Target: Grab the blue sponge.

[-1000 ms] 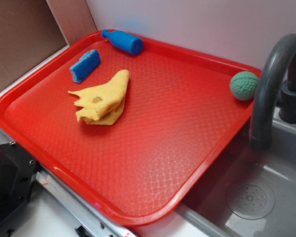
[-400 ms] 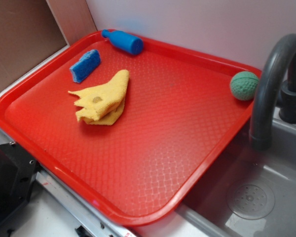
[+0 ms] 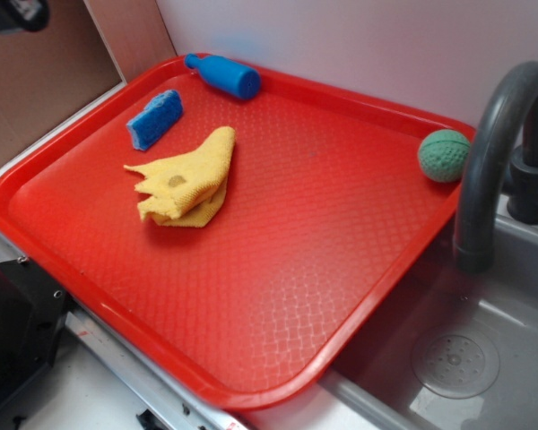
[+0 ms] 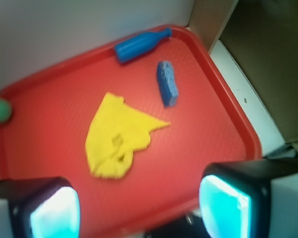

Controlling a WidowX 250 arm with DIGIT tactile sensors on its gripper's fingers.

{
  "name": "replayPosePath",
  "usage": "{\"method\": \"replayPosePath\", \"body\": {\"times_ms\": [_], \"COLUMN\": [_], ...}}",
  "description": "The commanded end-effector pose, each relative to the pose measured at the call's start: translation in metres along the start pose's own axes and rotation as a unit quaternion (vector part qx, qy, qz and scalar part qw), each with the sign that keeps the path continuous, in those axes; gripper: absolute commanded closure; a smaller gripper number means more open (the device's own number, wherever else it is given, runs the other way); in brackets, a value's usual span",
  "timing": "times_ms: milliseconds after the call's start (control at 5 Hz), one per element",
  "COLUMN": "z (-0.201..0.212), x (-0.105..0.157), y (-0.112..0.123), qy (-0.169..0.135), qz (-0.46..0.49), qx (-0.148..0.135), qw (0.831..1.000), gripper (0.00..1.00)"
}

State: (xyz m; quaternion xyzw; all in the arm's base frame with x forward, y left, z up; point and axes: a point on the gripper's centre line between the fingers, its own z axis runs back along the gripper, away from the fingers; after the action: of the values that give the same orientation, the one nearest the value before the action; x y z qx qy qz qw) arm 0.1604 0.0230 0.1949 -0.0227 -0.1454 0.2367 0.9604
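Observation:
The blue sponge (image 3: 155, 118) stands on its long narrow edge on the red tray (image 3: 278, 296) near its far left corner, beside a crumpled yellow cloth (image 3: 187, 177). In the wrist view the blue sponge (image 4: 167, 83) sits at upper centre, well ahead of my gripper (image 4: 139, 208). Its two cyan-padded fingers (image 4: 223, 206) are spread wide apart, with only tray floor between them. In the exterior view only a dark piece of the gripper (image 3: 16, 13) shows at the top left corner, high above the tray and left of the sponge.
A smooth blue bottle-shaped cylinder (image 3: 224, 75) lies at the tray's far edge behind the sponge. A green ball (image 3: 444, 155) rests at the tray's right rim. A grey faucet (image 3: 493, 143) and sink (image 3: 448, 358) stand to the right. A brown panel (image 3: 36, 81) rises on the left.
A dark part of the gripper has come into the exterior view at the top left corner. Sponge, cloth, bottle and ball have not moved.

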Motion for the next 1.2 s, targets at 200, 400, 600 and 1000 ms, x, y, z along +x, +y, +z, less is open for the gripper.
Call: {"method": "replayPosePath", "body": {"times_ms": [200,400,600,1000], "z": [-0.064,-0.087,-0.103,-0.148], "x": [0.060,0.071,0.078,0.082], "y": [0.026,0.033,0.039,0.043], "qy": [-0.043,-0.032,-0.031,0.007], "qz": [0.049,0.058,0.066,0.060], "qx": [0.009,0.015,0.010,0.025], "qw": [0.998,0.998,0.997,0.998], "gripper": [0.00,0.00,0.00,0.00]}}
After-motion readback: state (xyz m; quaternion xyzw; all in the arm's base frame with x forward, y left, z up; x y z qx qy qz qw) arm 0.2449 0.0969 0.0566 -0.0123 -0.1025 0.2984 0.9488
